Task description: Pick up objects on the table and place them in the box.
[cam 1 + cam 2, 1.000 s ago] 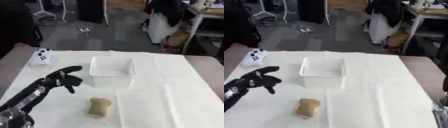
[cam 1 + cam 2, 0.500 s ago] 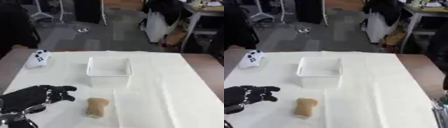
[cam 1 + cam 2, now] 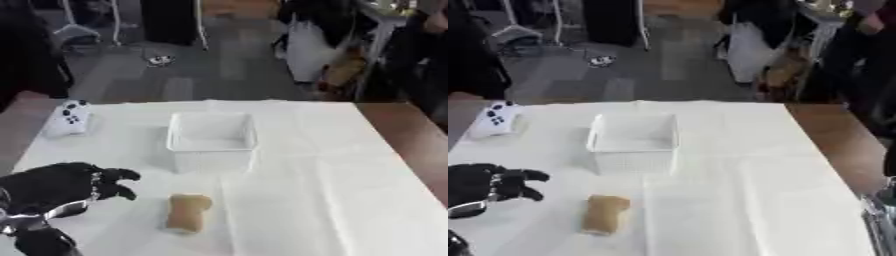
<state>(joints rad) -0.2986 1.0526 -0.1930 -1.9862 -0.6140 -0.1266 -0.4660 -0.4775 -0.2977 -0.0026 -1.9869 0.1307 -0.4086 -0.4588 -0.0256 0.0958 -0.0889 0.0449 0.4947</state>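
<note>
From where I stand, the cloth (image 3: 332, 190) right of the box (image 3: 212, 142) lies open. The tan roll (image 3: 187, 212) sits near the box's front, bare cloth between them. The left hand (image 3: 61, 186) hovers just left of the roll, apart from it. A white controller (image 3: 68, 118) occupies the far left corner.
</note>
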